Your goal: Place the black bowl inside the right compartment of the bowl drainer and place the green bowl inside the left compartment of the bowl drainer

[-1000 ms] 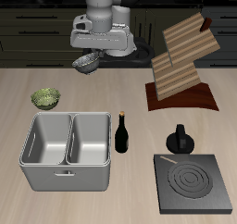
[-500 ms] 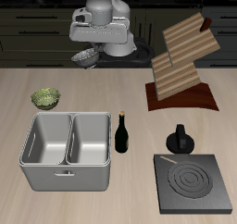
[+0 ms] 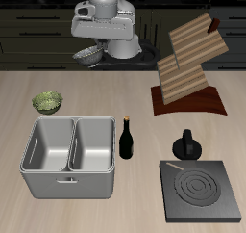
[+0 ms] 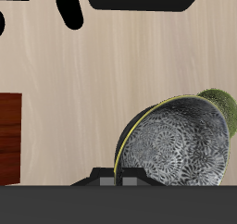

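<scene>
Aloft behind the table's back edge, the two-finger gripper [image 3: 93, 46] clasps the small dark grey-black bowl [image 3: 88, 53] by its rim, tilted, its pale silvery speckled inside [image 4: 180, 140] at the lower right of the wrist view. Below and nearer the front edge stands the large light-grey metal bowl drainer [image 3: 69, 183], both basins bare. Between them rests the small olive-green bowl [image 3: 47, 103], mottled yellowish.
</scene>
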You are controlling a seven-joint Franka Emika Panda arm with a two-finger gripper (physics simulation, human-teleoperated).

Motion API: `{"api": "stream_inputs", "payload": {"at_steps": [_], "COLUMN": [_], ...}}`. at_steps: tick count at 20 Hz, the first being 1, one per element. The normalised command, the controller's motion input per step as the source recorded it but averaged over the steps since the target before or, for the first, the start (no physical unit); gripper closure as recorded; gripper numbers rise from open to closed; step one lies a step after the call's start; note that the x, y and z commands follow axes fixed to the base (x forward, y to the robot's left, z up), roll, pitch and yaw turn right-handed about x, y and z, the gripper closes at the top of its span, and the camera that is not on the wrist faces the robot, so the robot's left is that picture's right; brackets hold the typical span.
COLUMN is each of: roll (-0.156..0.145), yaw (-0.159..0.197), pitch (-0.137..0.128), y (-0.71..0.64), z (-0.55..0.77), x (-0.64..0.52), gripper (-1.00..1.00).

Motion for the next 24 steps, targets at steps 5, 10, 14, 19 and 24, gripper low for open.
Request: {"api": "stream_inputs", "payload": {"at_steps": [5, 10, 14, 19, 24], "roll": [-0.023, -0.021, -0.007, -0.035, -0.036], "yaw": [0.023, 0.019, 0.003, -0.021, 0.010], "pitch": [-0.023, 0.004, -0.001, 0.004, 0.000], "y": [0.03, -0.02, 0.02, -0.06, -0.04], "z": [0.29, 0.17, 0.22, 0.13, 0.03], "x": [0.29, 0.27, 0.34, 0.38, 0.24], "gripper": [1.00, 1.00, 1.00, 1.00, 1.00]}}
